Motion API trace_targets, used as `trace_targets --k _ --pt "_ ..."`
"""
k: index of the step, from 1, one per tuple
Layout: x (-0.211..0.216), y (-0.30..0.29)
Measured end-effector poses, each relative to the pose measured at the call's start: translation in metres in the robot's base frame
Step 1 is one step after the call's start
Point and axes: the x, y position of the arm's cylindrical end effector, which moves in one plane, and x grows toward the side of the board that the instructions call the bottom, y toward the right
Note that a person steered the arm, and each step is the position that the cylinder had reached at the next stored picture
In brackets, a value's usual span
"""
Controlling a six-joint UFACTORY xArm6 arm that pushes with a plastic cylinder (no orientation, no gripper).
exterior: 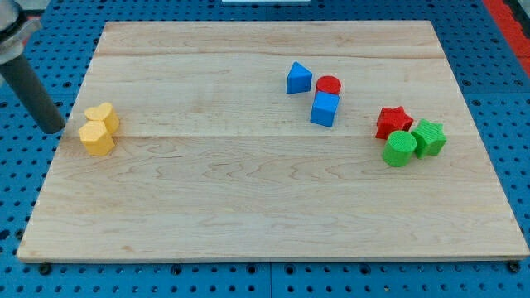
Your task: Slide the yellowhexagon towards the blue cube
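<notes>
The yellow hexagon [97,138] sits near the board's left edge, touching a yellow heart [103,116] just above it. The blue cube [325,108] stands right of the board's middle, toward the top, with a red cylinder [329,84] touching it above and a blue triangular block [299,79] to the upper left. My tip [55,129] is at the board's left edge, a short way left of the yellow hexagon and not touching it. The rod rises toward the view's top left.
A red star [393,122], a green cylinder [400,149] and a green star-like block [429,137] cluster at the right. The wooden board [265,207] lies on a blue perforated table.
</notes>
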Motion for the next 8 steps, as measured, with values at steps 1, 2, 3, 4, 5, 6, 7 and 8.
trace_targets --k 1,2,3,4,5,6,7,8 --pt "0.000 0.052" --pt "0.000 0.051" --pt "0.030 0.045" --pt "0.044 0.076" --pt "0.034 0.154" --pt "0.033 0.222" --pt "0.033 0.211" --pt "0.031 0.204"
